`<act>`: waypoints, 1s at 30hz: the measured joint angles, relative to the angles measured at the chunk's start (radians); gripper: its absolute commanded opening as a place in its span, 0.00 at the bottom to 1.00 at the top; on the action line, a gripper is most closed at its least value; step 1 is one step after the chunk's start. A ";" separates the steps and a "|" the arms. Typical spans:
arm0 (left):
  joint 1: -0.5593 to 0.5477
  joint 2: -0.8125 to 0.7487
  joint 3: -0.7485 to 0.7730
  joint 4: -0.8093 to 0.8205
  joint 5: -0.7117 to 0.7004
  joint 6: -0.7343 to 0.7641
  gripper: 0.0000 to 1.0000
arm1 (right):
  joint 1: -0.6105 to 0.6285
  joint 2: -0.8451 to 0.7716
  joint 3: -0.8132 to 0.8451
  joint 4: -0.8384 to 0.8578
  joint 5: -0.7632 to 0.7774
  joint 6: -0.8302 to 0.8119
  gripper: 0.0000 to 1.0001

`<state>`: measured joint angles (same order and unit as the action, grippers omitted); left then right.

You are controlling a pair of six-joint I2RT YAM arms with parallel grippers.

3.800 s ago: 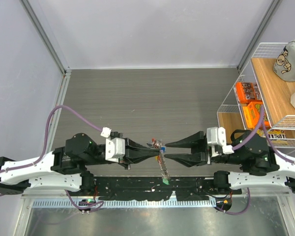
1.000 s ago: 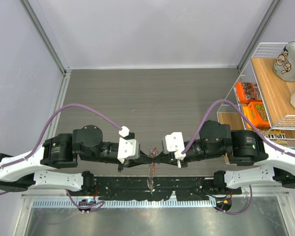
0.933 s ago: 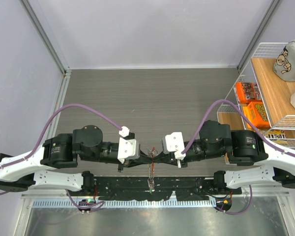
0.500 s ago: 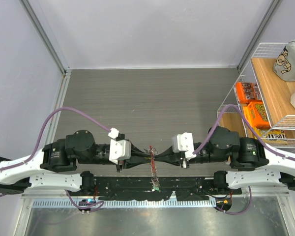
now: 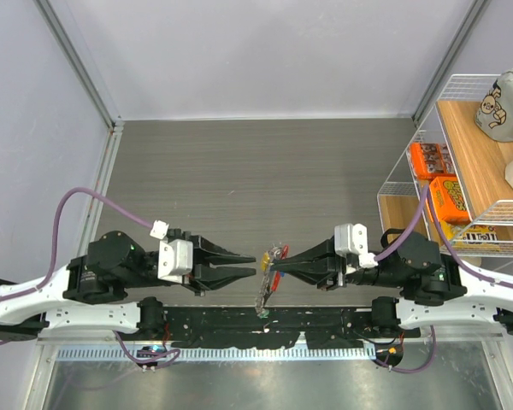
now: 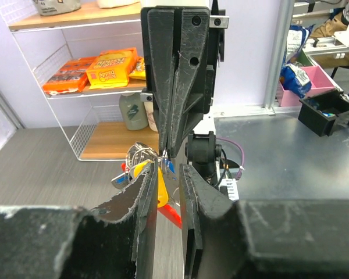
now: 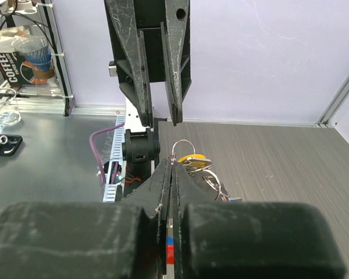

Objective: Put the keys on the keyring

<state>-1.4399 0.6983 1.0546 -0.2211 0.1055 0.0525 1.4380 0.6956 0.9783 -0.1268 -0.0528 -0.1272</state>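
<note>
At the tips of the right gripper [image 5: 272,266], closed tight, the keys [image 7: 193,160] sit pinched; the left gripper [image 5: 253,264] gapes just beside them.

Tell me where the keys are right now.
In the top view the keys sit mid-frame between the two arms, pinched at the tips of the right gripper. The open left gripper faces them from the left.
</note>
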 measured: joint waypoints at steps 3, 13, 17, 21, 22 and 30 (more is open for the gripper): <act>0.000 -0.016 -0.022 0.036 -0.012 0.005 0.30 | 0.000 -0.010 -0.029 0.053 0.003 0.013 0.05; 0.000 -0.031 -0.046 0.113 -0.007 0.074 0.41 | 0.000 -0.026 -0.053 0.115 -0.021 0.055 0.05; 0.000 -0.015 -0.046 0.125 0.016 0.120 0.45 | 0.000 -0.019 -0.050 0.106 -0.059 0.069 0.05; 0.000 0.013 -0.046 0.127 0.053 0.167 0.46 | 0.000 0.003 -0.026 0.086 -0.093 0.082 0.06; 0.000 0.017 -0.046 0.127 0.063 0.177 0.47 | 0.000 0.008 -0.021 0.084 -0.101 0.086 0.05; 0.000 0.020 -0.047 0.124 0.148 0.227 0.41 | 0.000 0.009 -0.004 0.069 -0.126 0.108 0.06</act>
<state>-1.4399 0.7185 1.0080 -0.0971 0.2535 0.2798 1.4380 0.7048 0.9745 -0.0582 -0.1791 -0.0196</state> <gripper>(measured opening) 0.425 0.057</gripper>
